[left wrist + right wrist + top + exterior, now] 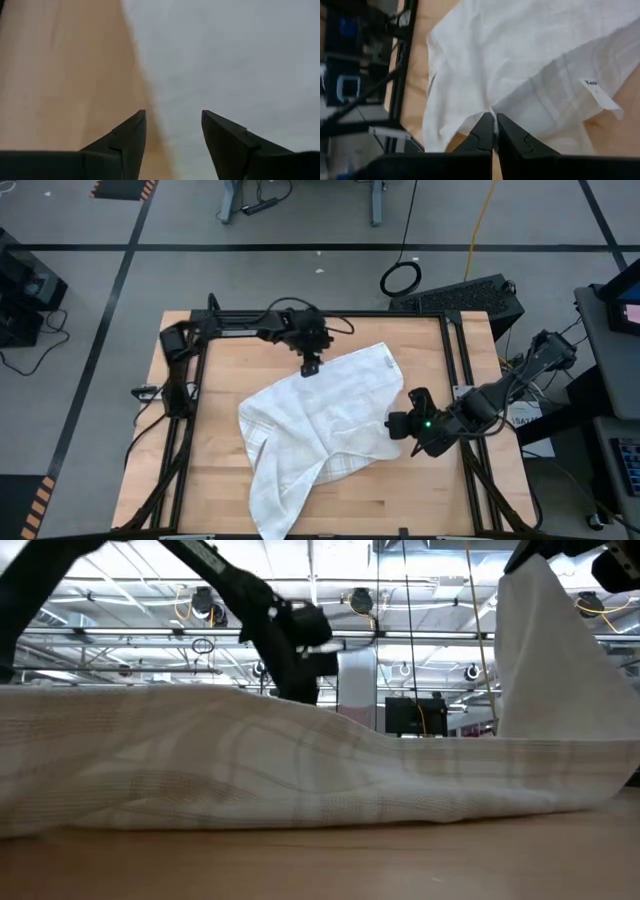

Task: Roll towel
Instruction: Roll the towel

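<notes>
One camera looks straight down on the whole table (210, 480). One sits low at table height, very near the towel (300, 770), looking across. Each wrist camera looks closely past its own fingers. All four see the towel.

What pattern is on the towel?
White towel with thin grey check lines, clearest in the low view.

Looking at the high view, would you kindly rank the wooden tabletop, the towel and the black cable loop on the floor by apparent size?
1. Wooden tabletop, largest.
2. Towel, covering a good part of it.
3. Black cable loop on the floor, clearly smallest, though the floor lies farther from the camera.
</notes>
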